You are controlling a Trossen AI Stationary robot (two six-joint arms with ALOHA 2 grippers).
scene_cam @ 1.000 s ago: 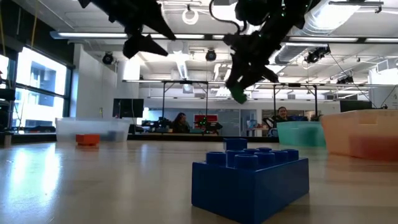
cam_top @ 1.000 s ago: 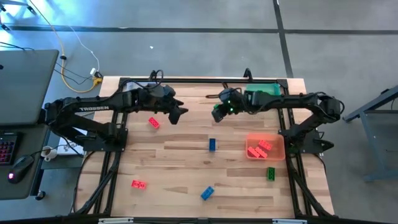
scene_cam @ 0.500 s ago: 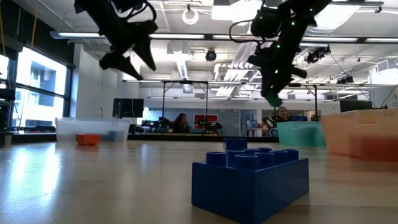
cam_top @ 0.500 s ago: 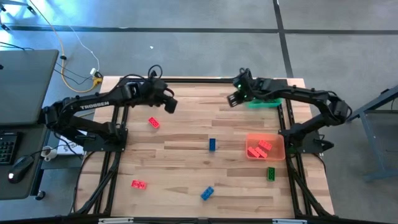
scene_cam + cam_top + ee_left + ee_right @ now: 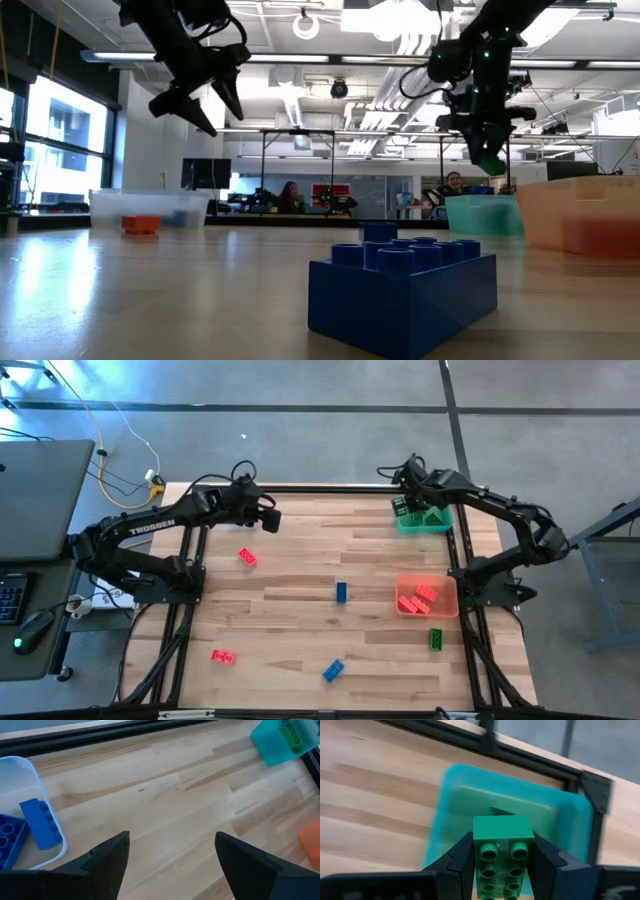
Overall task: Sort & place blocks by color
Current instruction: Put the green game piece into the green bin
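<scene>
**Green brick held above green bin**

The right gripper (image 5: 502, 865) clasps a green brick (image 5: 503, 855) directly over the green bin (image 5: 515, 800). The left gripper (image 5: 170, 855), fingers spread and empty, hovers beside the clear bin (image 5: 47, 820), which holds blue bricks (image 5: 41, 824).

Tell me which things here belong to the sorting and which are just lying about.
Job:
- green block in right gripper, above green bin
- orange bin
- clear bin
- loose blocks, like the blue block
- left gripper, open

Lying about:
- yellow cable
- keyboard
</scene>
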